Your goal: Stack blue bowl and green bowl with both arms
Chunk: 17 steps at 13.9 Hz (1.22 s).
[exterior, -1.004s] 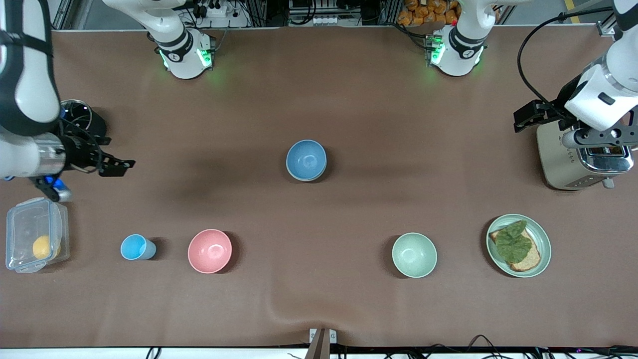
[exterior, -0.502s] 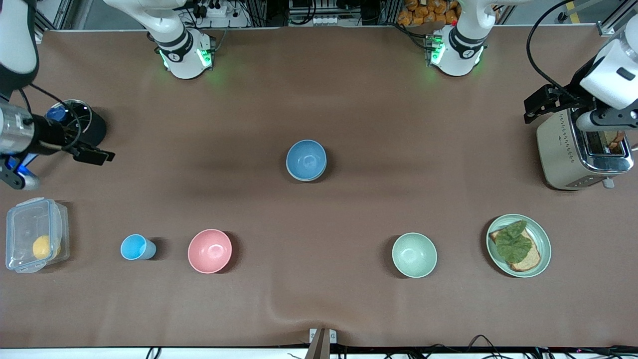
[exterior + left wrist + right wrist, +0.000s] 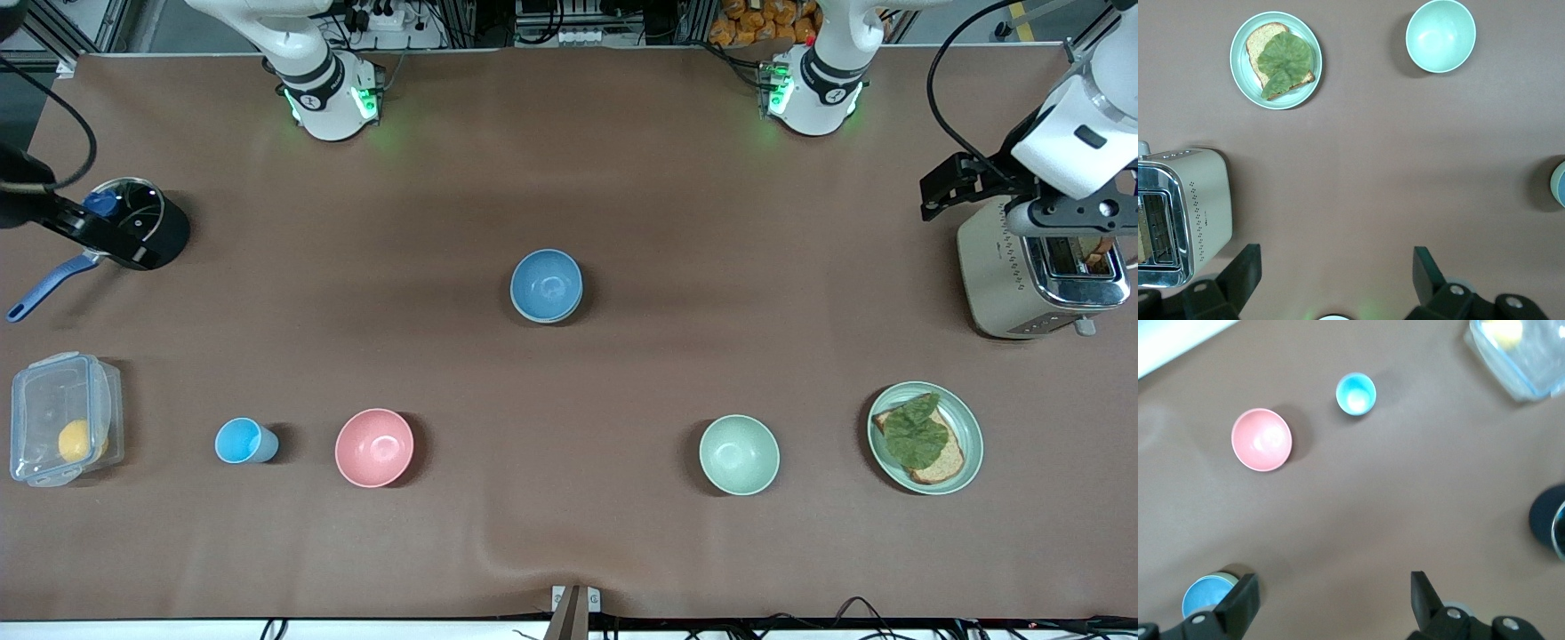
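Sitting near the middle of the counter (image 3: 622, 178), the blue bowl (image 3: 546, 283) rests inside the green bowl (image 3: 544, 319) in the front view; only a pale sliver of the lower rim shows. Nearer the camera stand a pink bowl (image 3: 374, 447) and a light-blue cup (image 3: 242, 440) toward the right arm's end, and a mint bowl (image 3: 739, 454) and a plate (image 3: 969, 418) with bread and a leaf toward the left arm's end. The left hand (image 3: 942, 188) hangs just beside a toaster (image 3: 996, 284), well apart from the stack. The right hand (image 3: 76, 227) hangs over a black pot (image 3: 164, 233) at its own end, with a clear container (image 3: 36, 391) nearer the camera.

From the left wrist, that hand's 2 fingers (image 3: 1245, 267) stand spread wide with bare counter between them. The toaster, the plate and the mint bowl show below, and 1 edge of the blue bowl sits at the frame's border.

From the right wrist, that hand's 2 fingers (image 3: 1421, 593) are likewise spread, gripping nothing. The pink bowl, the cup, the container and the pot's edge show, with the stack just beside 1 finger in the picture.
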Each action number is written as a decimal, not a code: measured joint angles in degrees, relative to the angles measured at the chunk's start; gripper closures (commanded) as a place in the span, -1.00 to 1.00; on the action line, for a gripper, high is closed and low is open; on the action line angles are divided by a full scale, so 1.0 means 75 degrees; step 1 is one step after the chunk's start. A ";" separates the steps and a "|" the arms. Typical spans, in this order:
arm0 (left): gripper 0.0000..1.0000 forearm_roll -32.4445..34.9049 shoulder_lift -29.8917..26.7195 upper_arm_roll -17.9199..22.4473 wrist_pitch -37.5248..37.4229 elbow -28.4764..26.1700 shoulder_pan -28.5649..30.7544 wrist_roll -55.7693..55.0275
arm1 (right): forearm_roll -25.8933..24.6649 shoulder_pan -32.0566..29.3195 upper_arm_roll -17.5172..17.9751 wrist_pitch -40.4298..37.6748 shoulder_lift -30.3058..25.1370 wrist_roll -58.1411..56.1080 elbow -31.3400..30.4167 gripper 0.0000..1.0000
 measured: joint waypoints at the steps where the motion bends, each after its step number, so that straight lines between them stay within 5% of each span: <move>1: -1.00 0.0000 0.0011 0.0000 0.0000 -0.0002 0.0000 0.0000 | -0.0040 -0.0020 -0.0001 0.0191 -0.0007 -0.0369 -0.0051 -1.00; 17: -1.00 0.0000 0.0055 0.0040 -0.0004 -0.0021 0.0003 0.0000 | -0.0332 -0.0036 0.0034 0.0338 -0.0440 -0.1130 -0.0566 -1.00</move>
